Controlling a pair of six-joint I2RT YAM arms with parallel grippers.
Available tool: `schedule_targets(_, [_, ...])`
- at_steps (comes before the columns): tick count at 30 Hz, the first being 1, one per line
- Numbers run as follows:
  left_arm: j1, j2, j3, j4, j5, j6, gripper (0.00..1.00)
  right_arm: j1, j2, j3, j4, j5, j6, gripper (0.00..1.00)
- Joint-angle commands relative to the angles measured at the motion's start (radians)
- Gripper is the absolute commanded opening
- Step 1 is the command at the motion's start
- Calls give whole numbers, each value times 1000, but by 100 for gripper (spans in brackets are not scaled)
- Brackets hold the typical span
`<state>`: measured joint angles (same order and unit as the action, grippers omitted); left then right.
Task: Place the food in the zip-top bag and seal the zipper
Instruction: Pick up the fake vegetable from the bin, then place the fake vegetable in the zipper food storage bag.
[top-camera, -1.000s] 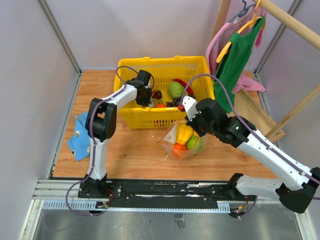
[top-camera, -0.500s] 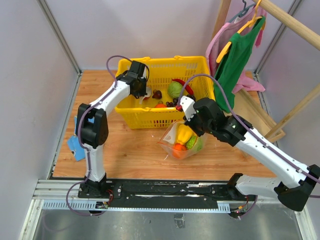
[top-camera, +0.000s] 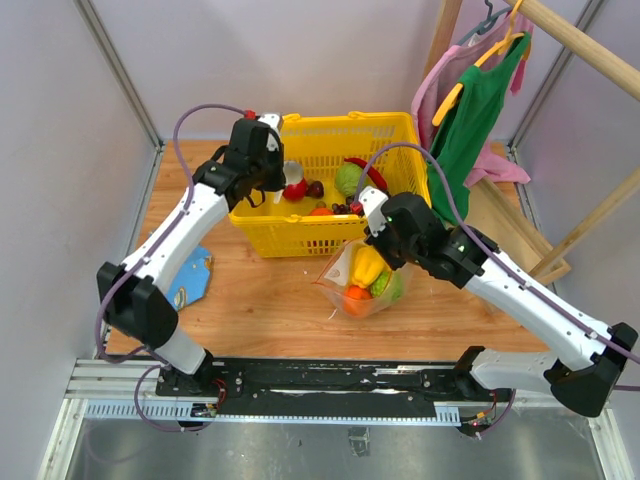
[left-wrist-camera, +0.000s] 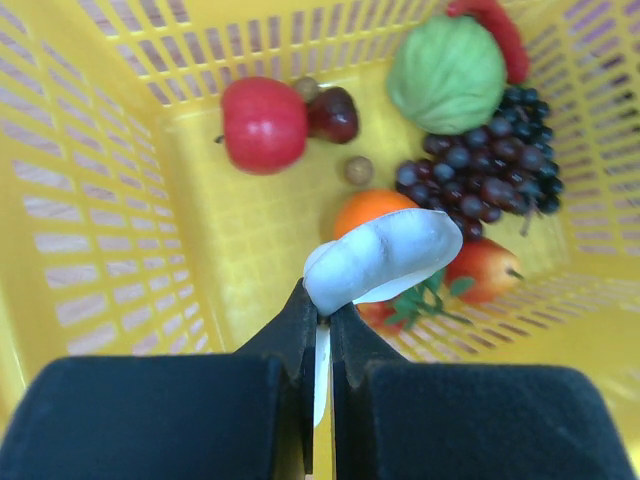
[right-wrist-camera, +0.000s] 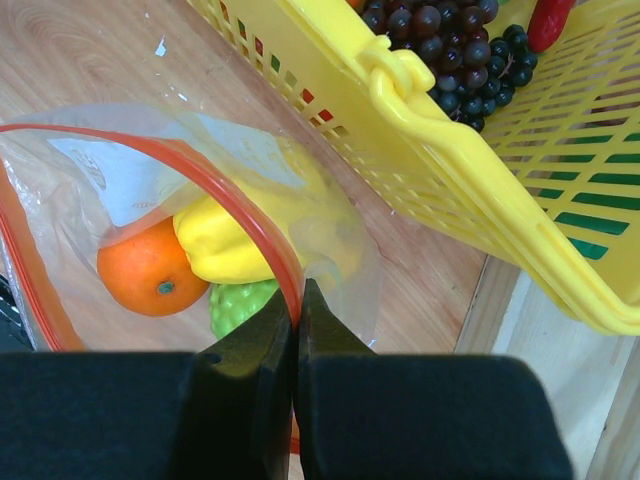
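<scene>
The zip-top bag (top-camera: 362, 280) stands open on the table in front of the yellow basket (top-camera: 330, 128). It holds an orange (right-wrist-camera: 150, 270), a yellow bell pepper (right-wrist-camera: 225, 250) and a green piece (right-wrist-camera: 240, 305). My right gripper (right-wrist-camera: 297, 295) is shut on the red-orange zipper (right-wrist-camera: 230, 190) at the bag's rim and holds the mouth up. It also shows in the top view (top-camera: 378, 243). My left gripper (left-wrist-camera: 322, 305) is shut on a white toy food piece (left-wrist-camera: 385, 255) and holds it above the basket's left half. That gripper also shows in the top view (top-camera: 272, 175).
The basket holds a red apple (left-wrist-camera: 263, 123), a green round piece (left-wrist-camera: 447, 72), dark grapes (left-wrist-camera: 480, 175), an orange (left-wrist-camera: 370, 210) and a red pepper (left-wrist-camera: 490, 25). A blue cloth (top-camera: 190, 280) lies at the left. Clothes hang on a wooden rack (top-camera: 480, 100) at the right.
My left arm has swung out to the left and risen, lifting the white piece off the basket floor. My right gripper has stayed on the bag's rim.
</scene>
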<state>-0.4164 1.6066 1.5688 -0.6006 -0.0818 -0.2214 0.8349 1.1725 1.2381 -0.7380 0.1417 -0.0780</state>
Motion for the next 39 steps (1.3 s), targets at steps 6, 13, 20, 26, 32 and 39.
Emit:
schedule_targets(6, [-100, -262, -161, 51, 38, -15, 0, -12, 17, 55, 12, 66, 105, 2])
schedule_targets(13, [-200, -377, -237, 66, 60, -27, 0, -11, 40, 69, 23, 69, 159, 2])
schedule_targets(20, [-334, -417, -284, 130, 67, -36, 1, -12, 53, 73, 50, 41, 206, 2])
schedule_targets(26, [-453, -459, -362, 224, 68, -47, 0, -11, 49, 71, 63, 32, 238, 3])
schedule_targets(32, [-510, -439, -403, 244, 71, -13, 0, -12, 37, 61, 79, 21, 260, 3])
schedule_targets(39, [-587, -361, -401, 231, 29, 44, 0, -12, 20, 45, 106, 14, 275, 5])
